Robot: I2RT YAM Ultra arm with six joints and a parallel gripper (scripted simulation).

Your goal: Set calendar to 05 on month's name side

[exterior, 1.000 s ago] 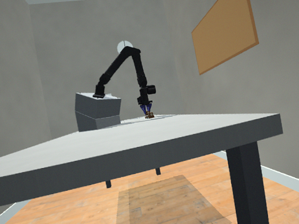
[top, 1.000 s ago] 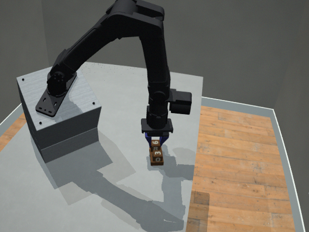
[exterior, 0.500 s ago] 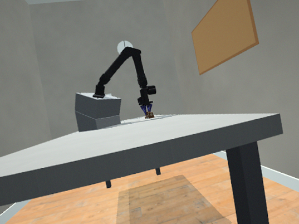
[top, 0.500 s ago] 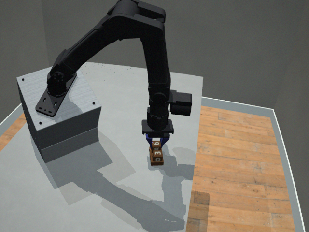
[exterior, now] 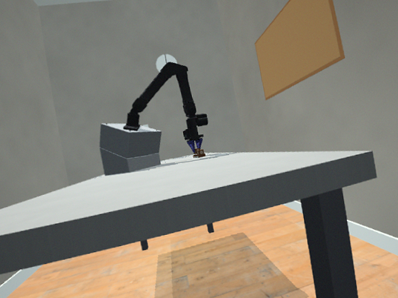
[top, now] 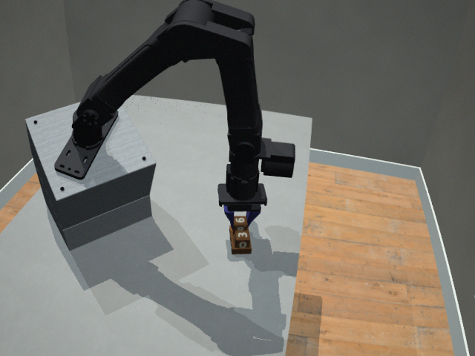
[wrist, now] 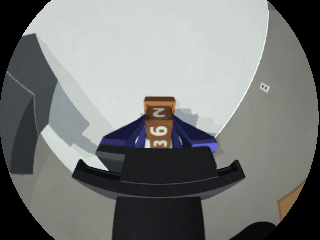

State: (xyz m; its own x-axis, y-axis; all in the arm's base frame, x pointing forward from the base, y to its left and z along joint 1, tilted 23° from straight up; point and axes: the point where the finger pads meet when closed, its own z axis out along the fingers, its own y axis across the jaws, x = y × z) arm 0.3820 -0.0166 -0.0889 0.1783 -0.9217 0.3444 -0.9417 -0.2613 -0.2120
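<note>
Gripper, partly open, its fingers closed on one brown cube, 6 uppermost, over the far end of a wooden tray on the table, a second cube, 3 uppermost, at the near end.

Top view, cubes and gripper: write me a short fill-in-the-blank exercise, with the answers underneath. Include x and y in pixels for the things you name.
The front cube (top: 242, 233) (exterior: 201, 152) (wrist: 160, 144) in the tray (top: 241, 251) (exterior: 199, 156) (wrist: 160, 99) has the digit ____ on its upper face.
Its side face, seen from the top view, shows the digit ____.
The rear cube (top: 240, 220) (wrist: 158, 131), between the gripper's (top: 240, 225) (exterior: 196, 151) (wrist: 159, 122) fingers, has the digit ____ on its upper face.
Those fingers are coloured ____.

Missing words: 3; 0; 6; blue.
</note>
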